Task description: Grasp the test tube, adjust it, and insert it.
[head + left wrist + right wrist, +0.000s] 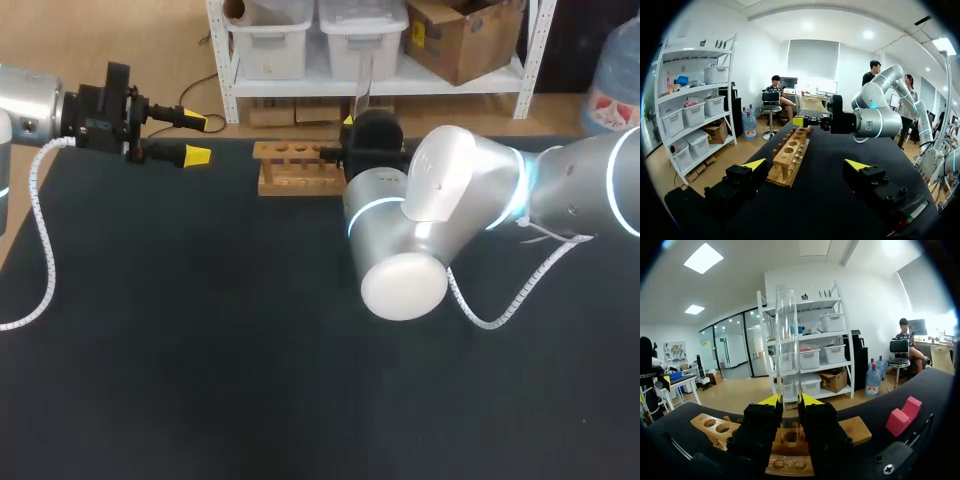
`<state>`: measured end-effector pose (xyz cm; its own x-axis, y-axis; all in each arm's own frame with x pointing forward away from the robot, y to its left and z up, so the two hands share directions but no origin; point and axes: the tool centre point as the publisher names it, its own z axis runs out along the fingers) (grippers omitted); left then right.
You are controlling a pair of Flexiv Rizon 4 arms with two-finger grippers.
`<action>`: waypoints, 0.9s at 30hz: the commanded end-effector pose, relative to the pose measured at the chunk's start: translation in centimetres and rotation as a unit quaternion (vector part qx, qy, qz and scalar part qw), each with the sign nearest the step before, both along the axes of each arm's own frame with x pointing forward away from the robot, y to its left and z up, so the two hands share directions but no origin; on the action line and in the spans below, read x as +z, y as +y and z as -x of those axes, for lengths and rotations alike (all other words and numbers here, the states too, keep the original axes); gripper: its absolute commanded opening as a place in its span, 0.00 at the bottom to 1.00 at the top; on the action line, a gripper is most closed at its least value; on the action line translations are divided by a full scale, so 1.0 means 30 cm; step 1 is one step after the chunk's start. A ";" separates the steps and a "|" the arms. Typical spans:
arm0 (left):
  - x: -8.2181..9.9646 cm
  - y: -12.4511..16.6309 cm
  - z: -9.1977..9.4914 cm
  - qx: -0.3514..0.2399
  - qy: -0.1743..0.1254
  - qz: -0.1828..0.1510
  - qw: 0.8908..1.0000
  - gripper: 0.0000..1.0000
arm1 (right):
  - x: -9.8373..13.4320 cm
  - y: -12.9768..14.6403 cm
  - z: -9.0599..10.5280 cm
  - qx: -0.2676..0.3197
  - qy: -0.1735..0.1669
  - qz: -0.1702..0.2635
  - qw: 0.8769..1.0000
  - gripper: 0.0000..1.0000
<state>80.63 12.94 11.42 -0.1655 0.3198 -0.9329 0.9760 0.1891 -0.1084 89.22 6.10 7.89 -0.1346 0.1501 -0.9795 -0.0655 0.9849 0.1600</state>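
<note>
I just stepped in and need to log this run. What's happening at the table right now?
The right claw is shut on a clear test tube, holding it upright directly over a hole in the wooden rack. The tube's lower end is hidden behind the fingers, so I cannot tell whether it has entered the hole. The left claw hangs open and empty, apart from the rack on its other side.

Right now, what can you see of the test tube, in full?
The test tube is a clear, empty-looking cylinder, glass or plastic, with an open top. It stands upright, clamped near its lower end between the jaws of the right gripper, directly above a hole in the wooden rack. Its bottom end is hidden.
</note>
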 end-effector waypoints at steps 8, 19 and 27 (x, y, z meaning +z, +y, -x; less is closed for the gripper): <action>-0.003 0.001 0.001 0.000 -0.002 0.001 1.000 1.00 | -0.048 0.017 0.011 0.008 0.011 -0.009 1.000 0.00; -0.003 0.001 0.001 0.000 -0.002 0.001 1.000 1.00 | -0.055 0.024 0.016 0.014 0.019 -0.013 1.000 0.45; -0.003 0.001 0.001 0.000 -0.002 0.001 1.000 1.00 | -0.047 0.018 0.019 0.010 0.019 -0.010 1.000 0.74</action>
